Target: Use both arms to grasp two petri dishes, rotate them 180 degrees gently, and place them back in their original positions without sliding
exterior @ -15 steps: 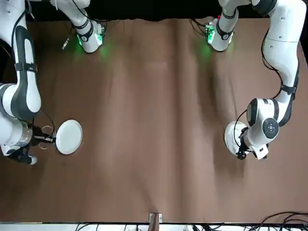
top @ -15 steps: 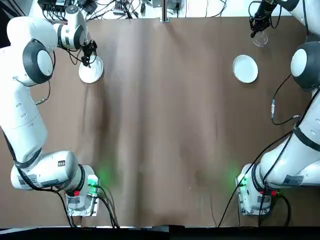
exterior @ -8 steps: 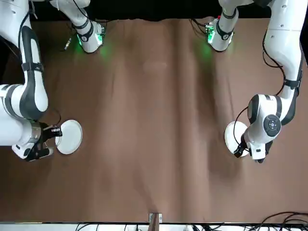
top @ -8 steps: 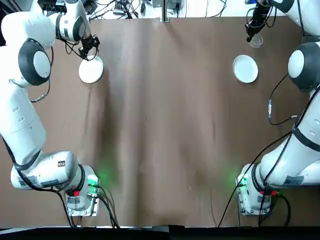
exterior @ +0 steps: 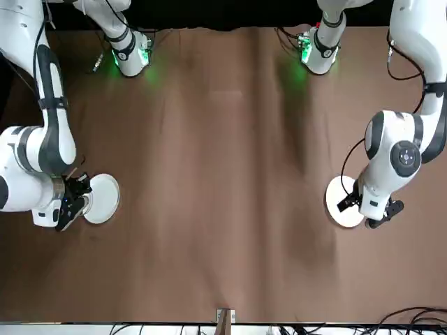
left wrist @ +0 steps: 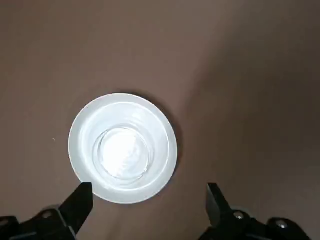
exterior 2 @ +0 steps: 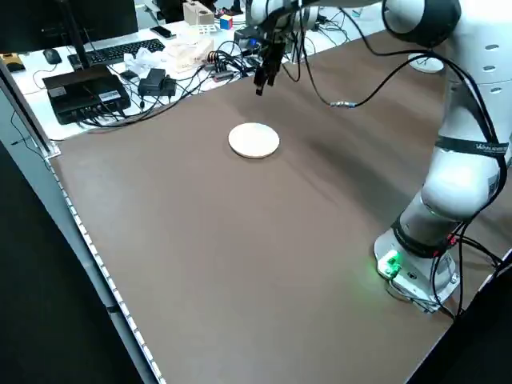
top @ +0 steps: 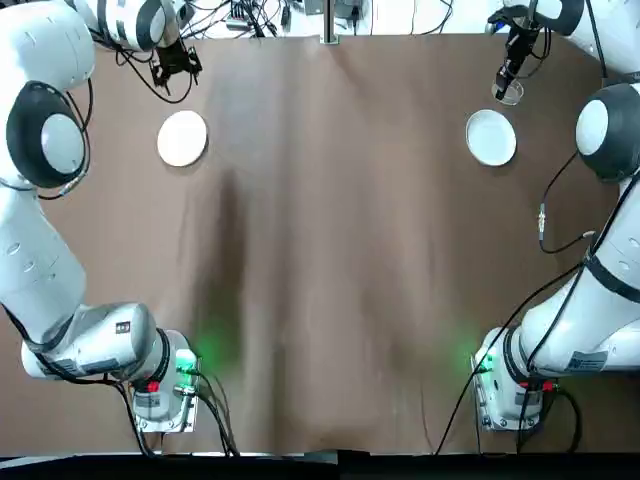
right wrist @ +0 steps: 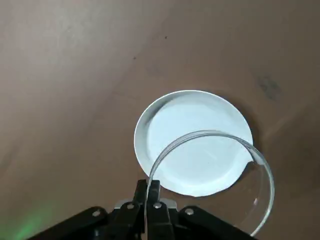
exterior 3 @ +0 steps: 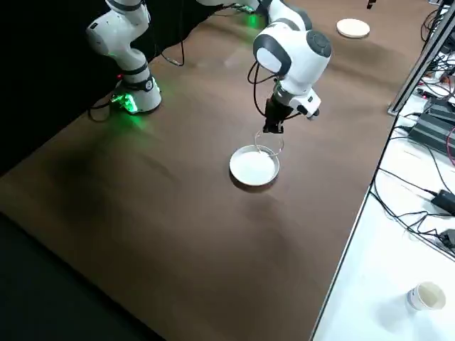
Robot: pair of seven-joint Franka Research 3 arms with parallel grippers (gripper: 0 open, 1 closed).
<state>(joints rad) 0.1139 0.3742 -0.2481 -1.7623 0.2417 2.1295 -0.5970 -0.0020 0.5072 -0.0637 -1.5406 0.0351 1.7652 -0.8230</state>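
One dish resting, one pinched.
At ten o'clock, clear dish (left wrist: 123,152) on white plate (left wrist: 85,145), left gripper (left wrist: 150,187) spread beyond; at two, right gripper (right wrist: 149,183) clenches tilted dish (right wrist: 205,133); slim edge grip could slip.

A robotics lab or similar test bench is suggested. A wide table (top: 330,300) is covered in brown sheeting, and two jointed arms are mounted along one edge of it. Beyond its far edge, a white desk (exterior 2: 88,68) is seen, on which a keyboard (exterior 2: 120,52), a mouse (exterior 2: 52,56), a monitor (exterior 2: 56,20) and tangled cables (exterior 2: 192,80) are laid out; a paper cup (exterior 3: 429,295) is also placed beyond the table
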